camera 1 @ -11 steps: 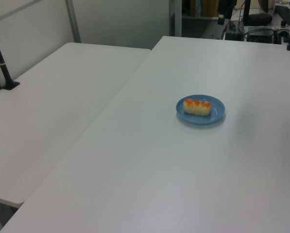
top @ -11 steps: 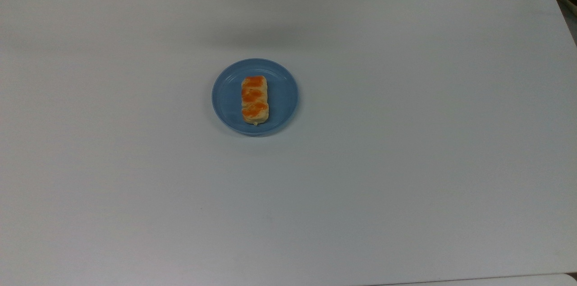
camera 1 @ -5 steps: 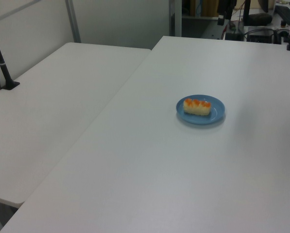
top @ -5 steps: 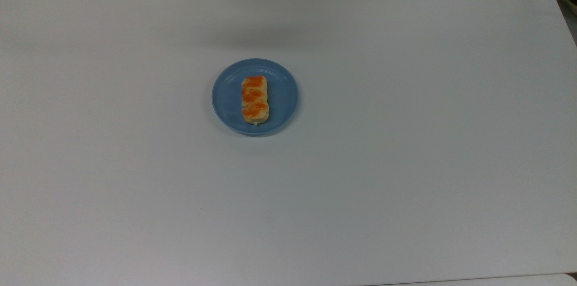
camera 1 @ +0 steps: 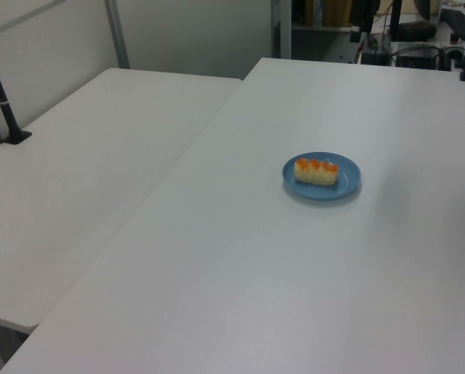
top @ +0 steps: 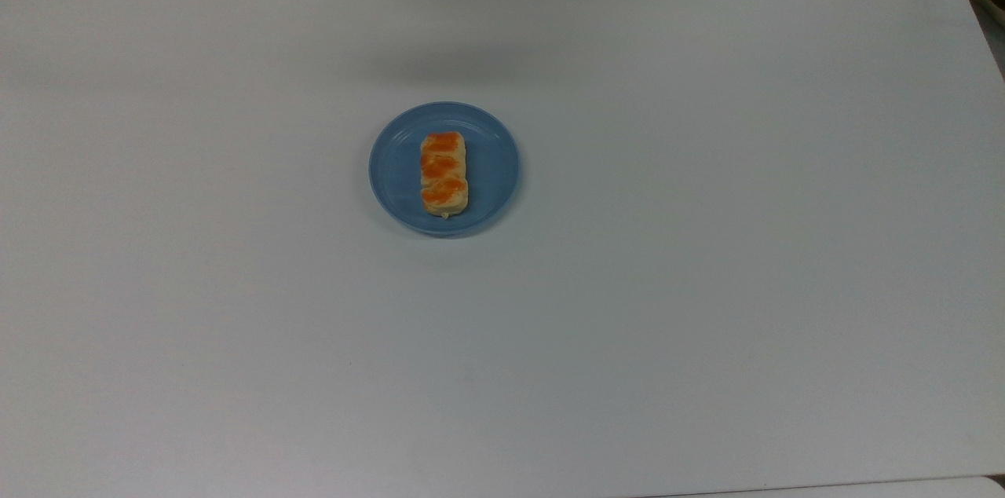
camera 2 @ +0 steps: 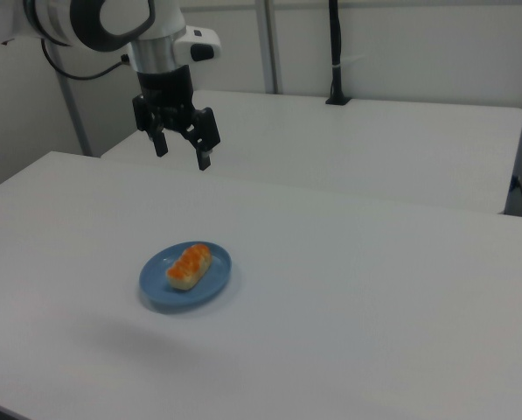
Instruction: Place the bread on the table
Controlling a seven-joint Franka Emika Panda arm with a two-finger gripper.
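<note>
bread (camera 2: pixel 189 266) lies on the blue plate (camera 2: pixel 158 291) nearest the right view's camera, lengthwise across the dish with its orange patches facing up. in the top view the bread (top: pixel 444 173) runs top to bottom inside the plate (top: pixel 488 160), which sits on the white table (top: pixel 707 247); in the left view the bread (camera 1: pixel 315 171) rests across the plate (camera 1: pixel 349 181). farther back, my gripper (camera 2: pixel 181 147) hangs high above the table (camera 2: pixel 374 289), fingers spread apart, holding nothing. beyond it stands a second white table (camera 2: pixel 400 144).
</note>
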